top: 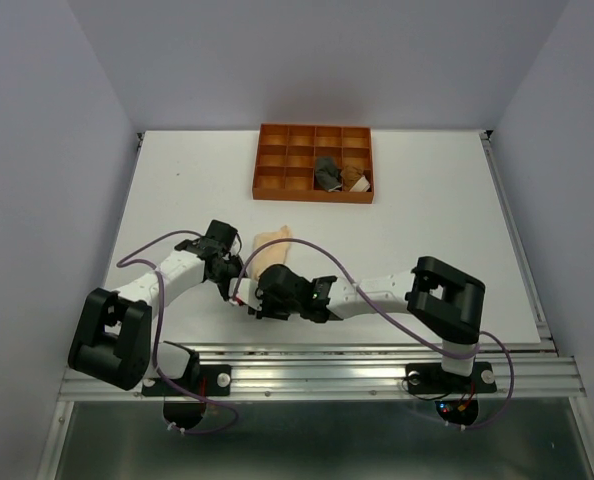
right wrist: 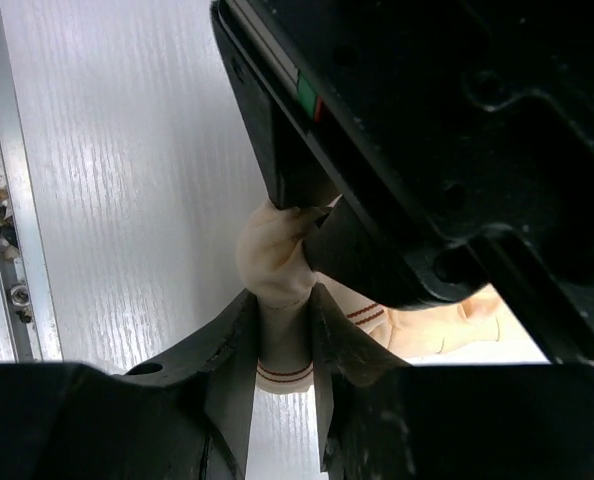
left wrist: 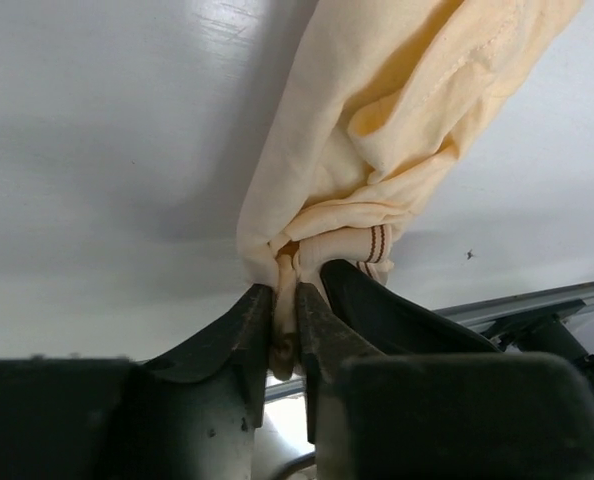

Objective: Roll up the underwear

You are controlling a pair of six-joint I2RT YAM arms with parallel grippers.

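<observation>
The pale peach underwear (top: 268, 247) lies on the white table between the two arms, its near end bunched and lifted. In the left wrist view my left gripper (left wrist: 285, 297) is shut on a gathered fold of the peach underwear (left wrist: 377, 130), right beside its cream waistband with red stripes. My right gripper (right wrist: 285, 305) is shut on that striped waistband (right wrist: 283, 372), close against the left gripper's black body (right wrist: 427, 120). From above, the left gripper (top: 231, 273) and the right gripper (top: 259, 297) meet at the garment's near end. Dark grey underwear (top: 326, 173) and rust-brown underwear (top: 354, 179) sit in the tray.
The orange-brown tray (top: 262, 160) with grid compartments stands at the back centre of the table. An aluminium rail (top: 377, 350) runs along the near edge by the arm bases. Purple cables loop over both arms.
</observation>
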